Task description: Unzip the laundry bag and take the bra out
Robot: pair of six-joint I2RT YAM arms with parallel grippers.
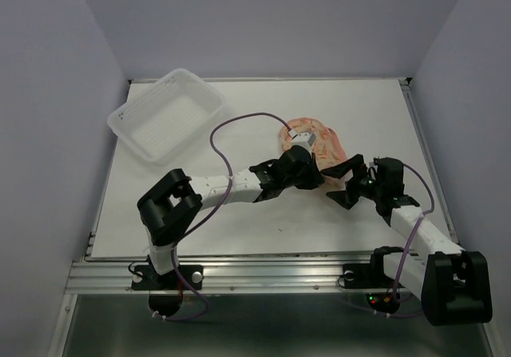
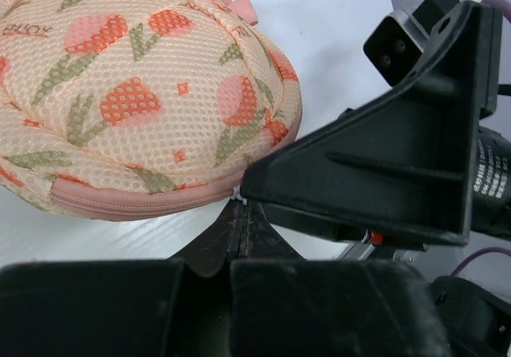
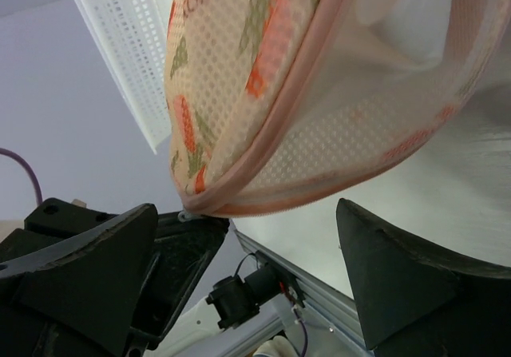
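- Step in hand: unzip, in progress. In the right wrist view the pink zip edging [image 3: 263,125] is parted along one side of the laundry bag [image 3: 239,69], and the pale mesh lining [image 3: 375,109] shows in the gap.
- Bag posn: near end lifted off the table [image 1: 239,213], right of centre, between the two grippers. It is well apart from the white basket [image 1: 132,125] at far left.
- Left gripper [image 2: 239,212]: fingers pressed together at the bag's near rim. They appear pinched on the small pale zip pull [image 2: 238,194], which touches the edging.
- Right gripper [image 3: 247,217]: jaws spread wide and holding nothing. It is held above the table, just beside the bag's open side and close to the left gripper.
- Bra: not identifiable in any view; est. inside the bag, behind the lining.
- Next move (est.): carry the pull further round the rim, approx. following the curve. The right gripper likely needs to pin or grip the bag so it does not slide with the pull. Req. a wider opening before reaching in.
- Risk: the two grippers are very close; collision poss.
- Writing: orange lettering printed on the bag fabric [image 2: 24,29], too distorted to read. Small label on the right arm's body [image 2: 489,173], not legible.
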